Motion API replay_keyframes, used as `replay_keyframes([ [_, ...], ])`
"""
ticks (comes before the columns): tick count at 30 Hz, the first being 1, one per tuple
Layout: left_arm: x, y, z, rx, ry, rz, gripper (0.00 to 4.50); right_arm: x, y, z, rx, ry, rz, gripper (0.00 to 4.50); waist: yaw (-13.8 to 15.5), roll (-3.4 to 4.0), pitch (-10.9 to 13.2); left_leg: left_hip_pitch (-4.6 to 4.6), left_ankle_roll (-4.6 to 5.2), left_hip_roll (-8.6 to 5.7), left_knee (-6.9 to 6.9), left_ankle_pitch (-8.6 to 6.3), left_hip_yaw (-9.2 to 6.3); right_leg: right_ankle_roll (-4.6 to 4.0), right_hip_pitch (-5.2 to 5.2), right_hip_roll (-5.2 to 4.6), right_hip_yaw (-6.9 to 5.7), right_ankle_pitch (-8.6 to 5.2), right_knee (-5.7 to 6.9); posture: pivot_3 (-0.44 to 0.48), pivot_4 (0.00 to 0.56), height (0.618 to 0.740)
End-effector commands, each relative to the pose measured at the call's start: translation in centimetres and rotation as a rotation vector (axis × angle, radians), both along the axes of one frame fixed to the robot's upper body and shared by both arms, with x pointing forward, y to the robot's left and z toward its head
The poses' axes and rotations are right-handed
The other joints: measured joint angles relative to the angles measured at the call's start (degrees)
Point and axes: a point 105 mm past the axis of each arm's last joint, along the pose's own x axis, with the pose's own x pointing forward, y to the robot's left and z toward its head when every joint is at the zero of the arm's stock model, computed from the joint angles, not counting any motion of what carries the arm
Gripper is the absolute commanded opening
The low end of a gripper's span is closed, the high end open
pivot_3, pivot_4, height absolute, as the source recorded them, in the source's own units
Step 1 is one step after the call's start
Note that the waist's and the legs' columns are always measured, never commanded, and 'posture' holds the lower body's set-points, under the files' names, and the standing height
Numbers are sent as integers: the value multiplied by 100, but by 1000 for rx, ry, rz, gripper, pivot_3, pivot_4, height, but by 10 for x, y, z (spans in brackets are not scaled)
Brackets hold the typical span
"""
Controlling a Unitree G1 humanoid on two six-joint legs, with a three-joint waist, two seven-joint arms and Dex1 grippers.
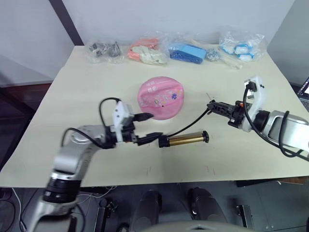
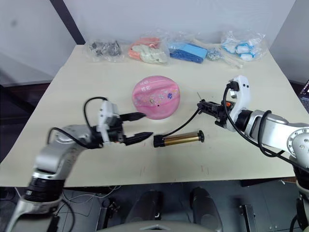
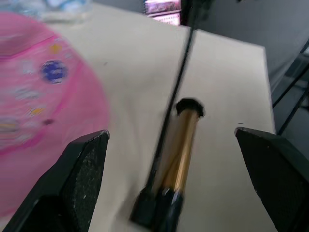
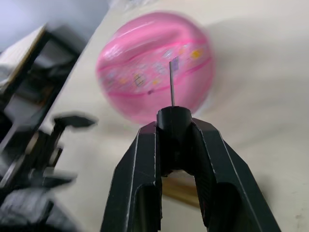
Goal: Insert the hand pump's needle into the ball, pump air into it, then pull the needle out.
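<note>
A: Where's the ball [image 1: 161, 98]?

B: On the worktop [image 1: 96, 159], mid-way across, in front of a row of plastic bags [image 1: 174, 48] along the far edge.

A: And the pump [image 1: 184, 140]?

B: Lying flat just in front of the ball, toward the robot, its hose [image 1: 190, 123] curving up to the right gripper [image 1: 212, 107].

A: What are those jaws doing?

B: Clamped on the hose tip, needle [image 4: 171, 82] sticking out, aimed at the ball but well apart from it.

A: The left gripper [image 1: 148, 127]?

B: Jaws wide, holding nothing, just beside the ball, near the pump's black end.
</note>
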Motion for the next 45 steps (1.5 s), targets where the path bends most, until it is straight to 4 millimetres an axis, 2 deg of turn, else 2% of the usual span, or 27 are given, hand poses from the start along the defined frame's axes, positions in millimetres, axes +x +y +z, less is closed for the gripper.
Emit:
replay_keyframes([
  [1, 3, 10, 22, -7, -60, 4, 4433, -4, 10, 11, 79, 29, 79, 341, 11, 0, 0, -4, 0, -1, 0, 0, -3, 0, 0, -2, -3, 0, -1, 0, 150, 740],
  [4, 15, 25, 33, 20, -88, 58, 4433, 1, 9, 10, 86, 55, 89, 341, 8, -4, 2, -16, 0, -4, 2, 0, -1, 3, -1, -7, -4, 1, -13, 0, 150, 740],
  [10, 37, 35, 52, 81, -135, 73, 4433, 1, 21, 6, 122, 121, 221, 341, -23, -4, 7, -28, 0, -5, 1, 0, -5, 2, -16, -5, -9, 1, -8, 0, 150, 740],
  [15, 63, 31, 68, 161, -165, 55, 4433, 11, 27, -8, 132, 248, 271, 341, -35, -4, 7, -29, 0, -13, 3, 0, -5, 1, -16, -3, -11, 3, -6, 0, 150, 740],
  [20, 88, 29, 75, 302, -153, 97, 4433, 18, 37, -11, 119, 294, 287, 341, -74, -4, 8, -40, 0, -20, 0, 0, -2, 0, -34, -4, -10, 3, 7, 0, 150, 740],
  [24, 100, 24, 81, 375, -137, 113, 4433, 22, 43, -9, 116, 302, 281, 341, -84, -4, 8, -49, 1, -20, -4, 0, 2, -2, -47, -5, -9, 4, 12, 0, 150, 740],
  [33, 117, 7, 80, 546, -153, 117, 4433, 27, 54, -12, 132, 332, 272, 341, -78, -4, 8, -57, 1, -19, -2, 0, 3, -1, -55, -6, -8, 4, 17, 0, 150, 740],
  [40, 124, 3, 69, 613, -181, 108, 4433, 32, 65, -14, 151, 361, 261, 341, -107, -4, 8, -61, 1, -16, -2, 0, 6, -3, -67, -5, -5, 5, 23, 0, 150, 740],
  [41, 126, 3, 67, 611, -179, 111, 3886, 33, 69, -14, 154, 369, 260, 341, -106, -4, 8, -62, 1, -15, -1, 0, 6, -4, -67, -5, -6, 6, 25, 0, 150, 740],
  [42, 126, 2, 66, 606, -178, 111, 3773, 34, 73, -15, 158, 381, 260, 341, -108, -4, 8, -62, 1, -15, 0, 0, 6, -4, -67, -6, -5, 6, 25, 0, 150, 740],
  [43, 127, 1, 65, 607, -182, 108, 3184, 36, 77, -17, 164, 398, 255, 341, -116, -4, 8, -62, 1, -14, 1, 0, 7, -3, -67, -6, -5, 6, 25, 0, 150, 740],
  [45, 127, 1, 63, 609, -187, 106, 2376, 39, 84, -20, 172, 428, 247, 341, -123, -4, 7, -62, 1, -14, 1, 0, 8, -3, -67, -6, -5, 6, 27, 0, 150, 740],
])
